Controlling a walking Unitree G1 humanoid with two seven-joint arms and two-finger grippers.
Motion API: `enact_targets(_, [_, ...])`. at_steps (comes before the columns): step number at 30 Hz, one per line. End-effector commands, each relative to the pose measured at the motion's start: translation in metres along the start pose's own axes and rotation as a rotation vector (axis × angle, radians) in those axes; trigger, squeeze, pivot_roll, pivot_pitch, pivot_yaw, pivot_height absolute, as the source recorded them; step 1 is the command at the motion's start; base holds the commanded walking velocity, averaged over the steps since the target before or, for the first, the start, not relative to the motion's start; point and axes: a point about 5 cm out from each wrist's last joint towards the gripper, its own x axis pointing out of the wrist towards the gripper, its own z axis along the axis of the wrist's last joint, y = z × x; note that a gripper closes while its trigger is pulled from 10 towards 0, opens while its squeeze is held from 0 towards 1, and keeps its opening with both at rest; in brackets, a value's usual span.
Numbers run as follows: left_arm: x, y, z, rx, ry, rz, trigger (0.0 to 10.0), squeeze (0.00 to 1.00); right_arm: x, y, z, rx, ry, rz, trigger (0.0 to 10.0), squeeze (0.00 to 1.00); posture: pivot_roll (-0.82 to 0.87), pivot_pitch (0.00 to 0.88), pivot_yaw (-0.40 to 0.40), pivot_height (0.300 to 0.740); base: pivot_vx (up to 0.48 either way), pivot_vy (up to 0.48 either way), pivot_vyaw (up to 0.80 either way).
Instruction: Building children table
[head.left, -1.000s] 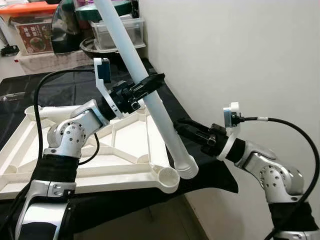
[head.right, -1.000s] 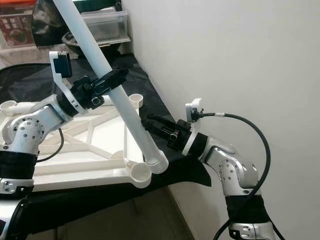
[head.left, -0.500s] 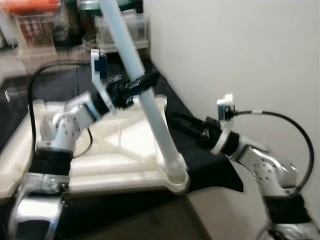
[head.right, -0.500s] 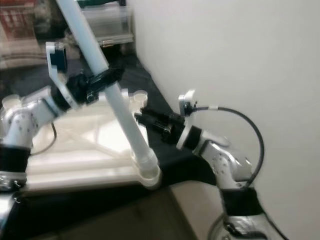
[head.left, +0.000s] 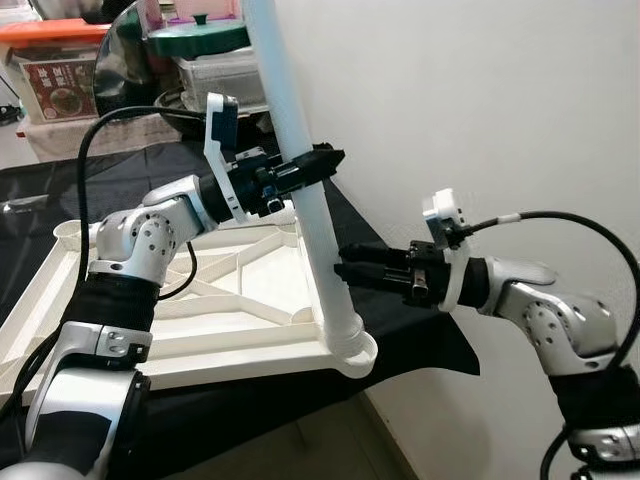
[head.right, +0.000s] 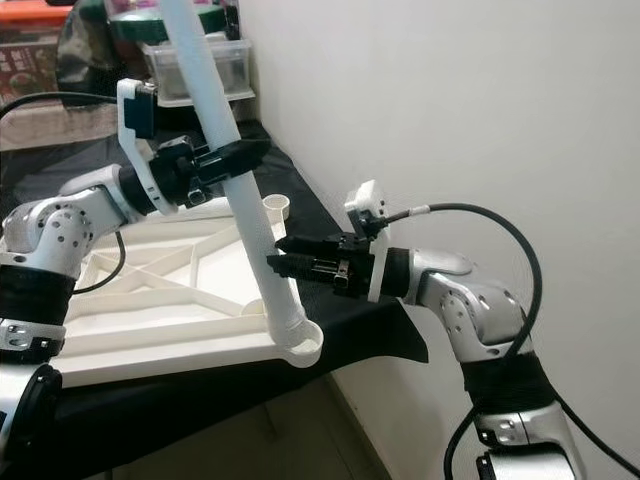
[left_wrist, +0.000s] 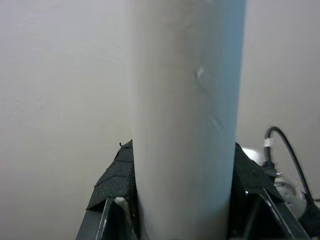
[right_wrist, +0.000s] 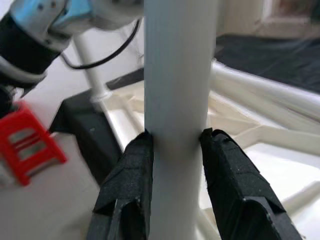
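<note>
Your white tabletop frame (head.left: 200, 330) lies upside down on the black-draped bench (head.left: 120, 180), hard by the wall (head.left: 480, 100). The leg tube (head.left: 305, 200) stands tilted in the near corner socket (head.left: 352, 350), left gripper (head.left: 318, 165) clamped high, right gripper (head.right: 290, 262) just reaching it low. Push off-axis and it may jam or tip the frame. Storage bins (head.left: 60, 60) crowd behind.

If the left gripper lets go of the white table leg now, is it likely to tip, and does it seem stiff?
The white table leg looks stiff: it stays straight between the left gripper and right gripper. Tall, leaning slightly in the corner socket, it would probably tip if loose. Its smooth surface may be slippery.
</note>
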Motion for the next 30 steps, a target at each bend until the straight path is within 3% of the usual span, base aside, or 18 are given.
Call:
enact_targets(1, [0.013, -0.006, 0.004, 0.015, 0.001, -0.067, 10.0, 0.0, 0.007, -0.003, -0.009, 0.044, 0.056, -0.021, 10.0, 0.0, 0.03, 0.047, -0.007, 0.74, 0.0, 0.0, 0.0])
enact_targets(2, [0.016, -0.007, 0.003, 0.016, 0.003, -0.077, 10.0, 0.0, 0.01, -0.006, -0.01, 0.054, 0.065, -0.034, 10.0, 0.47, 0.03, 0.047, -0.006, 0.74, 0.0, 0.0, 0.0])
enact_targets(6, [0.019, -0.007, 0.002, 0.018, 0.007, -0.09, 10.0, 0.0, 0.012, -0.009, -0.01, 0.06, 0.073, -0.046, 10.0, 0.47, 0.03, 0.05, -0.007, 0.74, 0.0, 0.0, 0.0])
enact_targets(7, [0.019, -0.007, 0.001, 0.017, 0.008, -0.092, 10.0, 0.0, 0.013, -0.008, -0.01, 0.065, 0.07, -0.035, 10.0, 1.0, 0.03, 0.054, -0.008, 0.74, 0.0, 0.0, 0.0])
enact_targets(9, [0.019, -0.007, 0.001, 0.016, 0.009, -0.093, 10.0, 0.0, 0.013, -0.008, -0.009, 0.068, 0.068, -0.027, 10.0, 1.0, 0.03, 0.054, -0.008, 0.74, 0.0, 0.0, 0.0])
enact_targets(10, [0.02, -0.007, 0.001, 0.017, 0.008, -0.092, 10.0, 0.0, 0.014, -0.01, -0.008, 0.07, 0.056, -0.047, 10.0, 0.76, 0.03, 0.056, -0.009, 0.74, 0.0, 0.0, 0.0])
enact_targets(11, [0.02, -0.007, 0.001, 0.017, 0.008, -0.092, 10.0, 0.0, 0.014, -0.01, -0.008, 0.07, 0.056, -0.047, 10.0, 0.76, 0.03, 0.056, -0.009, 0.74, 0.0, 0.0, 0.0])
enact_targets(12, [0.02, -0.006, 0.001, 0.021, 0.01, -0.09, 10.0, 0.0, 0.015, -0.012, -0.006, 0.075, 0.045, -0.057, 10.0, 0.0, 0.03, 0.056, -0.005, 0.74, 0.0, 0.0, 0.0])
enact_targets(17, [0.019, -0.004, 0.001, 0.033, 0.012, -0.082, 10.0, 0.0, 0.016, -0.013, 0.002, 0.114, -0.006, -0.054, 10.0, 0.0, 0.03, 0.053, -0.006, 0.74, 0.0, 0.0, 0.0])
enact_targets(18, [0.019, -0.004, 0.001, 0.036, 0.012, -0.078, 10.0, 0.0, 0.017, -0.012, 0.003, 0.12, -0.008, -0.041, 10.0, 1.0, 0.03, 0.05, -0.005, 0.74, 0.0, 0.0, 0.0])
enact_targets(20, [0.019, -0.003, 0.0, 0.035, 0.01, -0.075, 10.0, 0.0, 0.017, -0.011, 0.003, 0.12, -0.005, -0.036, 10.0, 1.0, 0.03, 0.048, -0.005, 0.74, 0.0, 0.0, 0.0])
enact_targets(21, [0.019, -0.003, 0.0, 0.036, 0.004, -0.071, 10.0, 0.0, 0.02, -0.013, 0.003, 0.125, -0.009, -0.057, 10.0, 0.1, 0.03, 0.045, -0.004, 0.74, 0.0, 0.0, 0.0])
enact_targets(22, [0.019, -0.003, 0.0, 0.036, 0.004, -0.071, 10.0, 0.0, 0.02, -0.013, 0.003, 0.125, -0.009, -0.057, 10.0, 0.1, 0.03, 0.045, -0.004, 0.74, 0.0, 0.0, 0.0])
enact_targets(23, [0.019, -0.002, 0.0, 0.042, -0.002, -0.064, 10.0, 0.0, 0.022, -0.014, 0.003, 0.131, -0.017, -0.067, 10.0, 0.0, 0.03, 0.045, -0.004, 0.74, 0.0, 0.0, 0.0])
enact_targets(30, [0.022, 0.001, 0.002, 0.071, -0.037, -0.034, 10.0, 0.0, 0.032, -0.011, 0.005, 0.166, -0.049, -0.076, 10.0, 0.0, 0.03, 0.039, -0.001, 0.74, 0.0, 0.0, 0.0])
